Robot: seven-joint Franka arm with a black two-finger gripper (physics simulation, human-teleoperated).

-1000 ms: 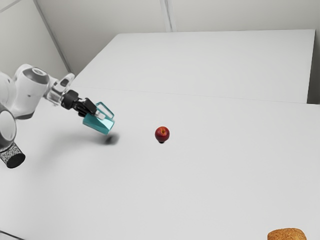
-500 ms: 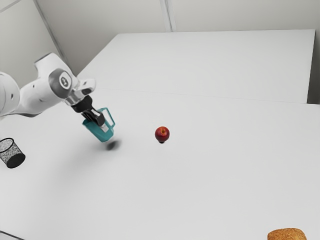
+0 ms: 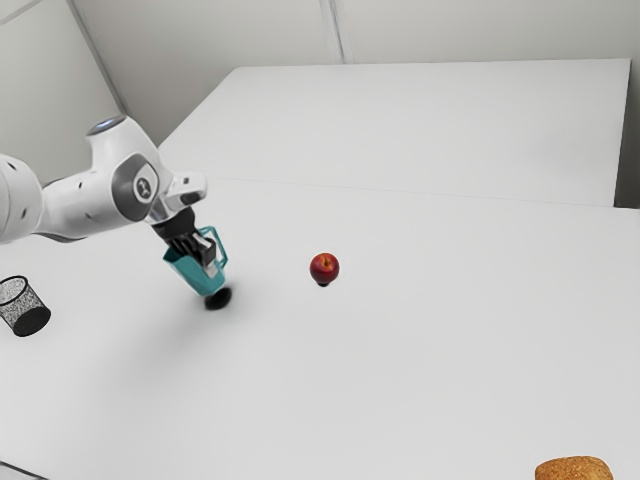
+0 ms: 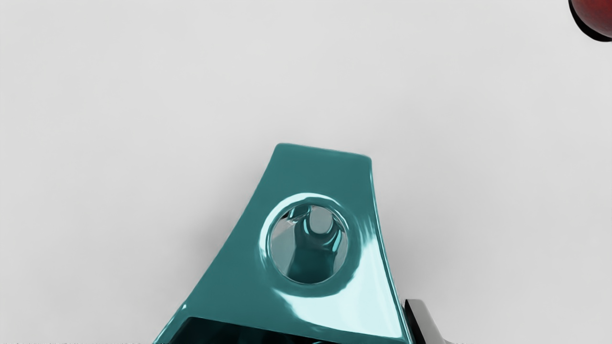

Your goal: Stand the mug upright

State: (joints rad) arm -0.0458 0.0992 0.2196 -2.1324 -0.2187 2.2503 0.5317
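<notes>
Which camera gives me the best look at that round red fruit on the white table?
The exterior view: the round red fruit appears whole there, with the white table around it. The wrist view catches part of it, cut off at the picture's corner, with a dark shadow alongside.

Bright, soft light washes the white table (image 3: 420, 350) — a small, dark shadow (image 3: 219, 299) lies below the gripper's fingers (image 3: 208, 252), and white glare streaks the glossy teal mug (image 4: 354, 306) beside one finger.

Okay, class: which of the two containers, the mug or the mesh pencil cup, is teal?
The mug, tilted in the hand; the mesh pencil cup has a black rim.
</notes>
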